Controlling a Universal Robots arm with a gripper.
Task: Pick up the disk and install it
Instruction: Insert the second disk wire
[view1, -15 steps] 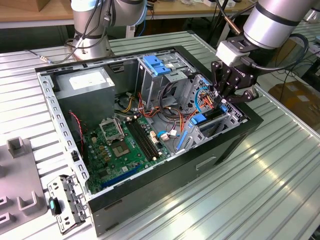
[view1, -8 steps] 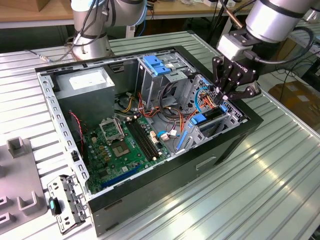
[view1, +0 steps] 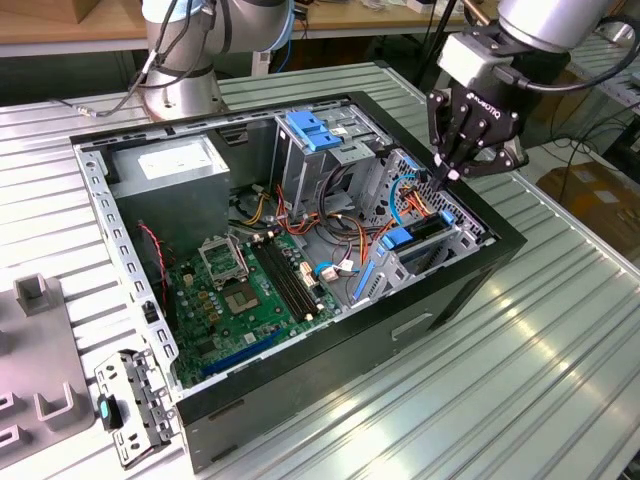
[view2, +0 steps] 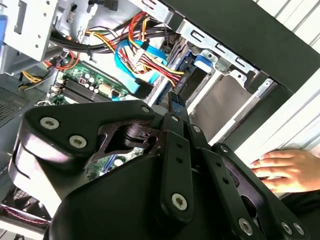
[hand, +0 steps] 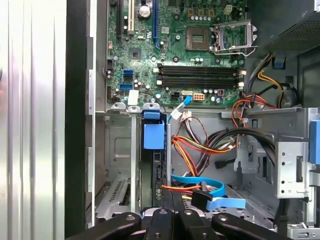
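Gripper hangs over the corner of the open computer case on the exterior view's right, above the drive bays, fingertips pointing down and drawn together. In the second wrist view the fingers meet with nothing visible between them: closed, empty.

Disk sits on edge in the vertical bay at that same corner, its blue rail tab showing at the end. In the first wrist view the disk stands in the slot with the blue tab on top, just beyond the fingertips.

Around it:
- Bundle of orange, yellow and red power wires and a flat blue data cable lie right beside the bay, close to the fingers.
- Light-blue bracket sits on top of the upper drive cage.
- Green motherboard lies on the case floor, with the grey power-supply box in the far corner.
- A person's hand rests on the ribbed table beside the case, in the second wrist view.
- Loose metal bracket lies on the ribbed table, outside the case.
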